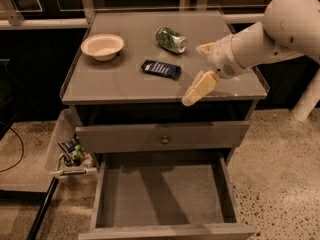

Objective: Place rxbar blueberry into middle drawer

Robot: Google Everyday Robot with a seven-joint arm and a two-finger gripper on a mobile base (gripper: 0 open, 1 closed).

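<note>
The rxbar blueberry (161,69), a dark navy bar with pale lettering, lies flat near the middle of the cabinet top. My gripper (193,74) hangs over the cabinet top just right of the bar. It is open and empty, with one pale finger (199,88) pointing down-left toward the front edge. The middle drawer (160,199) is pulled out below, with a bare grey floor.
A green-and-silver can (171,39) lies on its side behind the bar. A cream bowl (102,46) sits at the back left of the top. A shut drawer front with a round knob (164,139) is above the open drawer. A clear bin (70,151) with packets hangs at the cabinet's left.
</note>
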